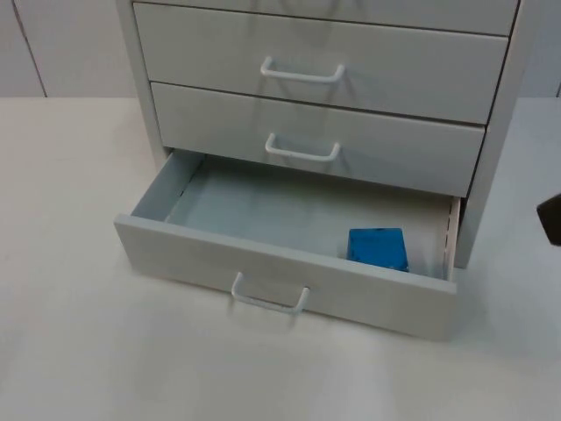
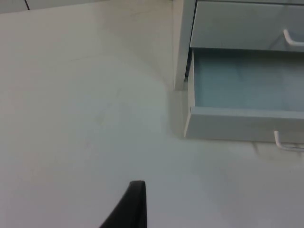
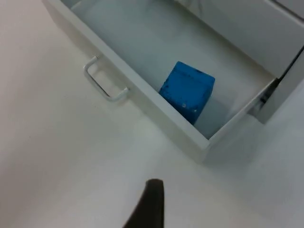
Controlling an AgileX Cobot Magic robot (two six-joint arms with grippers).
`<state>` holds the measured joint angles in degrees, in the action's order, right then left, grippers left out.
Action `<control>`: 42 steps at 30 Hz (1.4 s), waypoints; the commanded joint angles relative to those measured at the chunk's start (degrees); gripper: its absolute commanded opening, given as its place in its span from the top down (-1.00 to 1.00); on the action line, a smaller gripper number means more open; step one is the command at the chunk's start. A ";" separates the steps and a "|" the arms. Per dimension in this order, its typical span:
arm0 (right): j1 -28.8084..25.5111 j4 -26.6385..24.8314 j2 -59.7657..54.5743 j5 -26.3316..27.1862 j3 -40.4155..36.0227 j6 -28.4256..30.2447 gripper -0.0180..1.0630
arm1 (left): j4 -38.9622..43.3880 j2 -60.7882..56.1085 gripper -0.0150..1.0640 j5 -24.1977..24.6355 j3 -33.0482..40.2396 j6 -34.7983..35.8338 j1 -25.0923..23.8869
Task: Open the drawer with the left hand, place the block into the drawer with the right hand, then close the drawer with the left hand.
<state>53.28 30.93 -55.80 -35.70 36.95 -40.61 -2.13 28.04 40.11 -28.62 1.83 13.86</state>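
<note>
We see the small blue cube-shaped block (image 1: 378, 248) resting on the floor of the open bottom drawer (image 1: 263, 210) of a pale grey cabinet (image 1: 491, 167), tucked toward the drawer's right front corner, at about four o'clock from the drawer's middle in the top view, close behind the front panel. We judge it was set there because that corner lies nearest the right arm's side of the table. The right wrist view shows the block (image 3: 186, 91) from above, sitting flat and slightly turned against the drawer walls, touched by nothing.

The bottom drawer is pulled well out, its white wire handle (image 1: 267, 300) facing us at six o'clock. The two drawers above, each with its own white handle (image 1: 301, 72), sit flush and closed.

The right gripper (image 1: 552, 217) is only a dark edge at three o'clock of the top view, well apart from the drawer; we cannot tell how its jaws stand. The left gripper (image 2: 129, 209) shows one black fingertip over the bare white table top (image 2: 71, 118), with the drawer's left corner off at two o'clock; its jaw state is likewise beyond telling. We judge that the block is delivered and that closing the drawer with the left arm is the step remaining.
</note>
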 commanded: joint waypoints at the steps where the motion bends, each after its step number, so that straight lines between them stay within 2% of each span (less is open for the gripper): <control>1: -0.10 -0.06 0.44 0.53 -0.19 -0.32 -0.50 | 0.20 -0.22 -0.96 -0.14 0.07 0.05 -0.18; 5: -1.94 -0.09 0.44 0.53 -0.19 -0.32 -0.50 | 0.20 -0.22 -0.96 -0.14 0.07 0.05 -0.18; 10: -7.27 0.18 0.44 0.53 -0.19 0.14 -0.50 | 0.20 -0.22 -0.96 -0.14 0.07 0.05 -0.18; 14: -16.20 0.18 0.44 1.11 -0.19 1.48 -0.50 | 0.31 -0.22 -0.96 0.08 0.07 0.05 -0.18; 15: -16.20 0.18 0.44 1.11 -0.19 1.48 -0.50 | 0.31 -0.22 -0.96 0.08 0.07 0.05 -0.18; 16: -18.41 -0.49 0.44 1.78 -0.19 2.13 -0.50 | 0.43 -0.22 -0.96 0.08 0.07 0.05 -0.18; 19: -27.87 -6.54 0.44 3.60 -0.07 9.57 -0.50 | 1.41 -0.22 -0.96 0.20 0.07 0.05 -0.18; 20: -30.83 -10.08 0.44 4.28 -0.07 12.58 -0.50 | 1.41 -0.22 -0.96 0.38 0.07 0.05 -0.18; 21: -30.83 -10.08 0.44 4.28 -0.07 12.58 -0.50 | 1.41 -0.22 -0.96 0.38 0.07 0.05 -0.18; 23: -37.57 -18.08 0.44 5.04 -0.07 22.02 -0.50 | 1.41 -0.22 -0.96 0.58 0.07 0.05 -0.18; 25: -44.98 -28.35 0.44 4.52 -0.07 32.85 -0.50 | 1.41 -0.22 -0.96 1.00 0.07 0.05 -0.18; 26: -44.98 -28.35 0.44 4.52 -0.07 32.85 -0.50 | 1.41 -0.22 -0.96 1.00 0.07 0.05 -0.18; 29: -54.61 -43.70 0.44 1.02 -0.07 48.62 -0.50 | 1.41 -0.22 -0.96 1.36 0.07 0.05 -0.18; 30: -58.07 -49.45 0.55 -1.10 -0.07 55.63 -0.50 | 1.41 -0.22 -0.96 1.36 0.07 0.05 -0.18; 31: -58.07 -49.45 0.55 -1.10 -0.07 55.63 -0.50 | 1.41 -0.22 -0.96 1.36 0.07 0.05 -0.18; 32: -60.09 -50.62 0.72 -2.13 -0.07 58.08 -0.50 | 1.41 -0.22 -0.96 1.50 0.07 0.05 -0.18; 34: -62.45 -50.22 0.72 -4.39 -0.07 59.10 -0.50 | 1.41 -0.22 -0.96 1.48 0.07 -0.06 -0.18; 42: -62.76 -49.05 2.48 -6.46 0.01 61.03 -0.50 | 1.29 -0.22 -0.94 1.48 0.07 -0.06 -0.18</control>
<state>-9.14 -18.06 -55.14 -41.12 36.95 18.64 -1.08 28.04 41.56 -28.62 1.83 13.86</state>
